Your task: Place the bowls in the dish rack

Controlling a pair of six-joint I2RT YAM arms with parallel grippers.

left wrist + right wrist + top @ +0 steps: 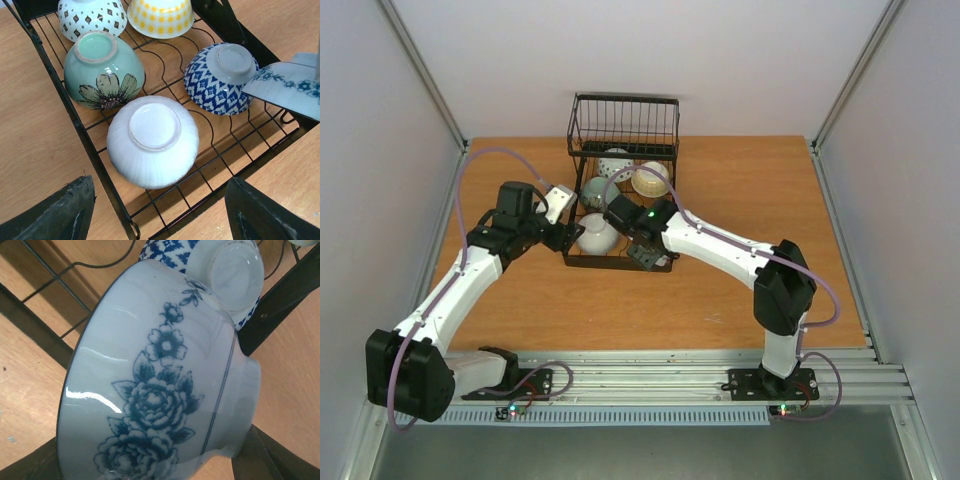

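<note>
The black wire dish rack stands at the table's far middle. In the left wrist view several bowls lie upside down in the rack: a plain white bowl, a celadon green flower bowl, a blue-and-white patterned bowl, a yellow patterned bowl and a diamond-patterned bowl. My left gripper is open and empty, hovering over the rack's near corner by the white bowl. My right gripper is shut on a pale bowl with blue flowers, tilted over the rack's near right edge, next to the blue-and-white patterned bowl.
The rack's taller basket section is at the far end. Bare wooden table lies left, right and in front of the rack. Grey walls close in both sides. The two wrists are close together at the rack's near end.
</note>
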